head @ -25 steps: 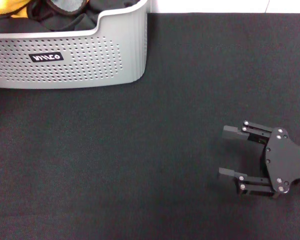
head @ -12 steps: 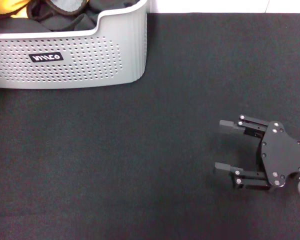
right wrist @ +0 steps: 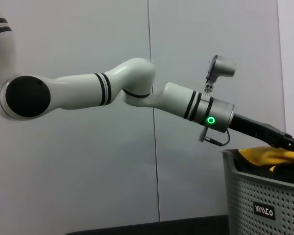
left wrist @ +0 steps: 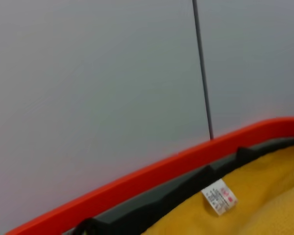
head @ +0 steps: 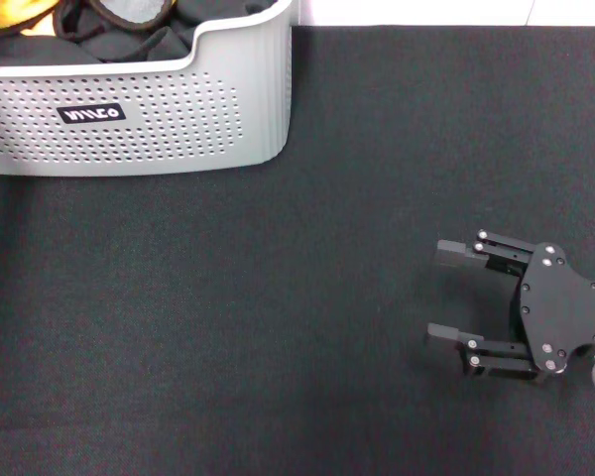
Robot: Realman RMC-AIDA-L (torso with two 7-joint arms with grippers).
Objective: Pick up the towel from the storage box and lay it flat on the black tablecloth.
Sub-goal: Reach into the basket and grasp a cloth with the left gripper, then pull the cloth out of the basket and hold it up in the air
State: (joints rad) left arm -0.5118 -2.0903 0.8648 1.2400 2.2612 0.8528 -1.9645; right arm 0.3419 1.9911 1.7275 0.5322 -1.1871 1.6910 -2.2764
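We are early in the task, by our reading. The towel (head: 10, 15) is in the box (head: 178, 109) at the far left of the desk, with only a yellow patch showing over the rim among dark cloths (head: 139, 35). The tablecloth (head: 278, 327) lies bare in front of the box, so the lift, the carry and the spreading are all left to do.

Our left arm (right wrist: 137, 88) reaches out over the box in the right wrist view, and its end passes out of sight at the picture's edge, so the left claw is not in view. The left wrist view shows yellow plush and the white tag (left wrist: 219, 197) close up, which suggests the arm is down near the towel. Whether anything is gripped, we cannot tell.

Our right claw (head: 448, 295) rests low over the tablecloth at the near right, well apart from the box, jaws spread wide and holding nothing. It looks parked.

The towel is bunched, so it shows no clear long axis or heading. Its black edging (left wrist: 176, 193) runs beside a red strip (left wrist: 152, 176) in the left wrist view.
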